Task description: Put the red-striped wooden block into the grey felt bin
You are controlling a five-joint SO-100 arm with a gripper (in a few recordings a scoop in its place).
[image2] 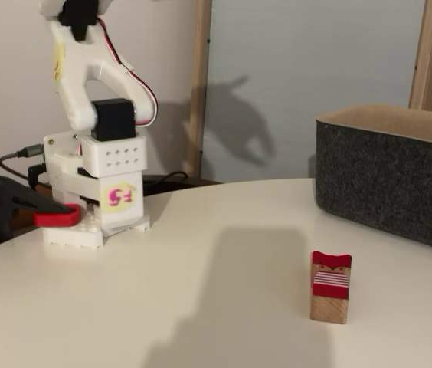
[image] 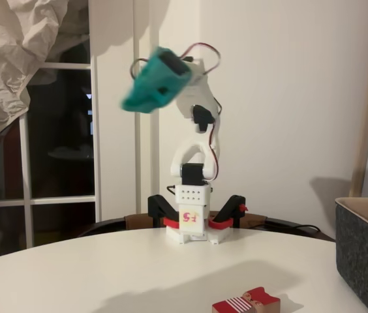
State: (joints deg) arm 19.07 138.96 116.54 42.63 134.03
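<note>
The red-striped wooden block (image: 246, 303) (image2: 330, 287) lies flat on the white round table (image: 106, 274) (image2: 201, 261), near its front edge in a fixed view, red at one end, striped in the middle, tan wood at the other. The grey felt bin (image: 365, 251) (image2: 391, 172) stands on the table at the right in both fixed views, a short way from the block. My teal gripper (image: 146, 91) is raised high in the air, blurred, far above and to the left of the block. Its jaws are too blurred to read.
The arm's white base (image: 192, 218) (image2: 97, 192) is clamped to the table's far edge by black clamps with red pads (image2: 17, 207). A window (image: 60, 143) and a white wall are behind. A wooden post (image2: 201, 84) stands behind the table.
</note>
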